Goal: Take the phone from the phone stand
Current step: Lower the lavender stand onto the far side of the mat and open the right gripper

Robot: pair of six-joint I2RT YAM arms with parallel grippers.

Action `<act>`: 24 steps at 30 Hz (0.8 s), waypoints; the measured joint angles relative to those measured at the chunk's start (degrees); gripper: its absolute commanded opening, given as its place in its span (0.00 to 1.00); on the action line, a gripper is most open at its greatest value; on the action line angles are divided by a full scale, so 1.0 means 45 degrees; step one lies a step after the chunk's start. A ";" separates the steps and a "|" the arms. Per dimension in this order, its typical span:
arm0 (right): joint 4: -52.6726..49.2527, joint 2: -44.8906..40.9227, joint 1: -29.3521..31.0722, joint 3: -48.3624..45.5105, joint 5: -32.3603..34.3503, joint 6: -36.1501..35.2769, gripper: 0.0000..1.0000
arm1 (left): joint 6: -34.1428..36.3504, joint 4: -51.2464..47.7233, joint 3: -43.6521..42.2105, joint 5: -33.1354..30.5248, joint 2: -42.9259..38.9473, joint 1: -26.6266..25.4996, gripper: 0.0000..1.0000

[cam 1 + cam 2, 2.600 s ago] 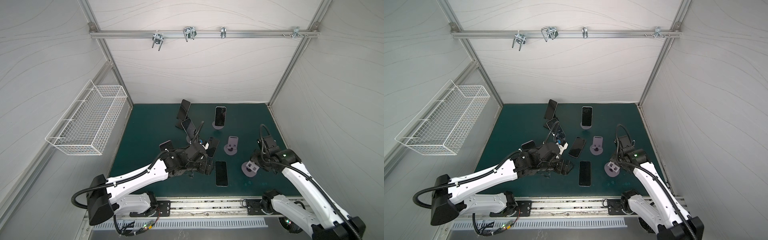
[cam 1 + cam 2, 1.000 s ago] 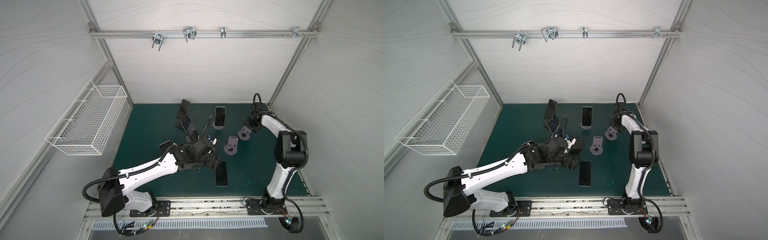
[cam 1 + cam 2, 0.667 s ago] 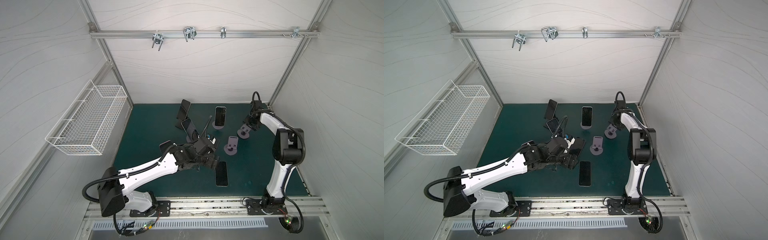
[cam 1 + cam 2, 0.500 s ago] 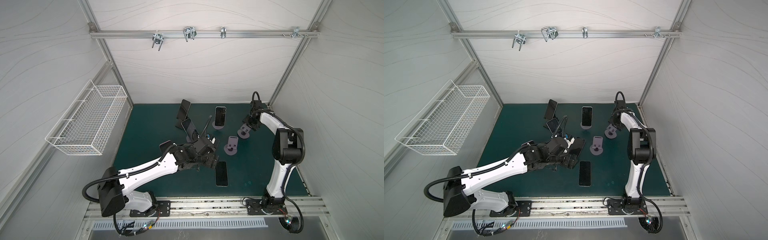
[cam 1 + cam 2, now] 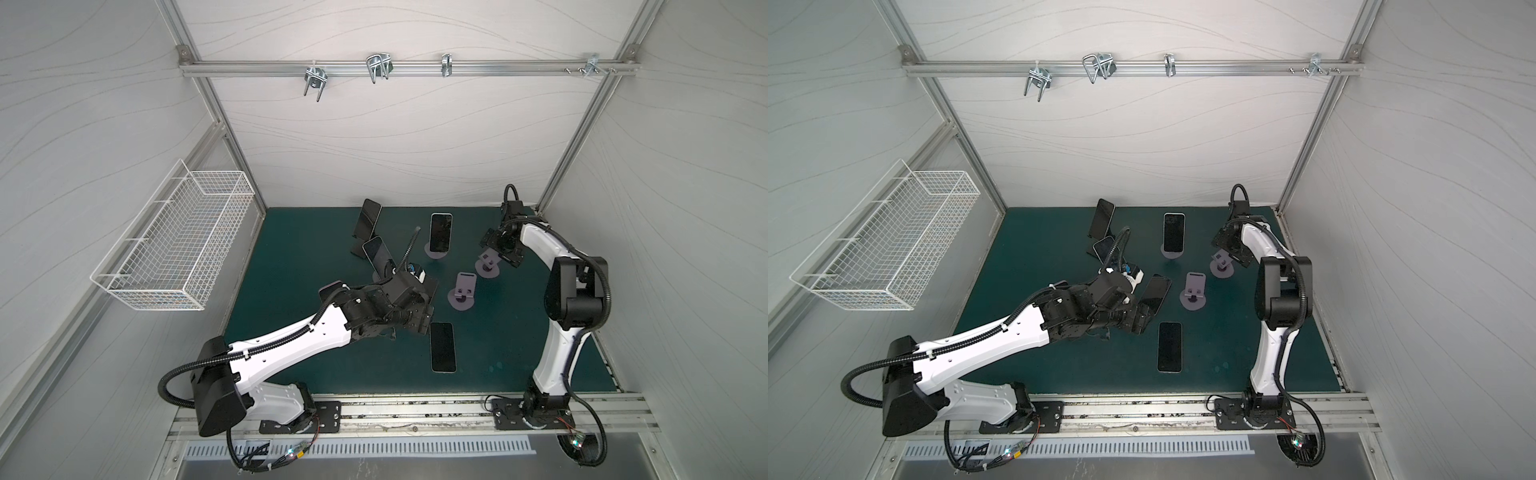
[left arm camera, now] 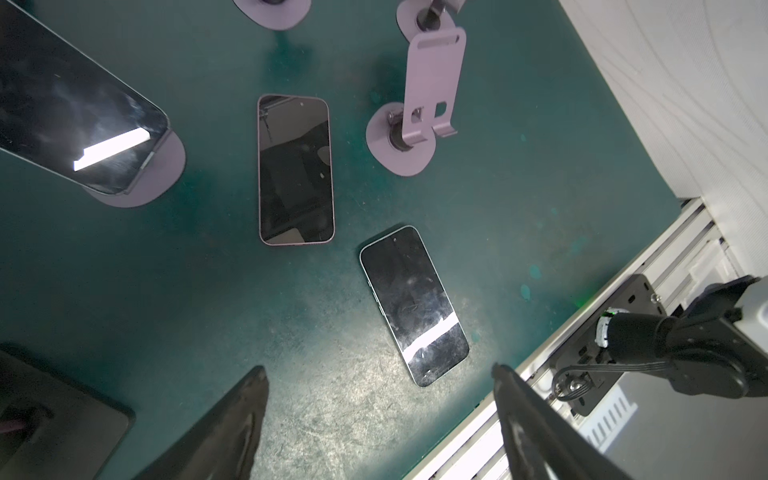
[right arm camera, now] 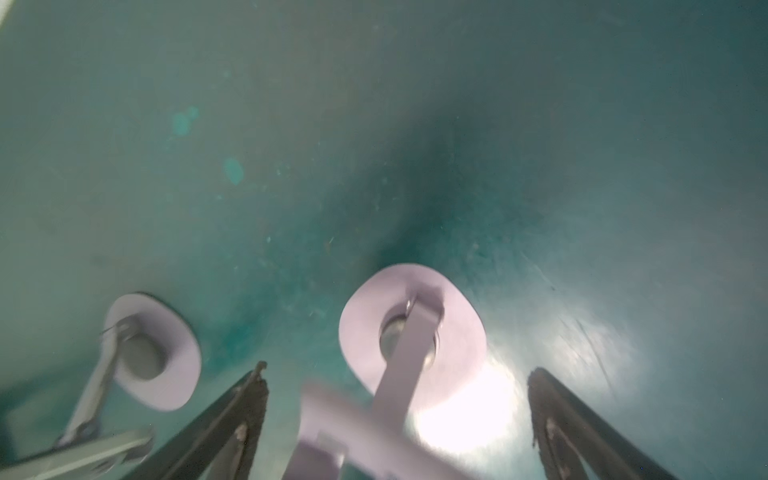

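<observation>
in a top view a dark rectangular phone (image 5: 440, 232) is propped on its lilac round-based stand (image 5: 435, 253). in the left wrist view the left gripper (image 6: 378, 369) is held partly apart, empty. in the right wrist view the right gripper (image 7: 398, 369) is spread wide astride a bare lilac stand (image 7: 411, 328), untouched.

Dark green mat (image 5: 519, 340), purple-rimmed phone (image 6: 296, 168) and pale-rimmed phone (image 6: 413, 305) lying flat, purple stand (image 6: 415, 120) near them

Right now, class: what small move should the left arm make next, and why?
Probably swing the left gripper toward the leaning phone: its jaws stand open and empty, two flat phones already lie on the mat, and this one rests on its purple stand.
</observation>
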 measured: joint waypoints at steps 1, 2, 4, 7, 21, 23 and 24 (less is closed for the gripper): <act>-0.0112 -0.0287 -0.0005 -0.0015 0.0005 0.0000 0.99 | -0.0044 -0.0029 0.0044 -0.0068 -0.0097 0.0000 0.86; -0.0170 -0.0602 -0.0005 -0.0083 0.0015 0.0005 0.99 | -0.0073 -0.0083 0.0087 -0.0112 -0.0175 0.0000 0.86; -0.0238 -0.1511 0.0000 -0.0413 0.0053 0.0024 0.99 | -0.0185 -0.0175 0.0180 -0.0233 -0.0359 0.0000 0.86; -0.0364 -0.3109 0.0000 -0.1146 0.0131 0.0078 0.98 | -0.0321 -0.0282 0.0185 -0.0355 -0.0636 0.0000 0.86; -0.1311 -0.8340 0.3410 -0.2599 0.2011 -0.0112 0.89 | -0.1112 -0.1753 0.0301 -0.1637 -0.2259 0.0000 0.86; -0.1302 -0.8927 0.4469 -0.2827 0.2438 -0.0311 0.88 | -0.1209 -0.2089 0.0301 -0.1899 -0.2603 0.0000 0.86; -0.1268 -0.9209 0.5090 -0.2929 0.2579 -0.0432 0.87 | -0.1253 -0.2268 0.0301 -0.2069 -0.2773 0.0000 0.86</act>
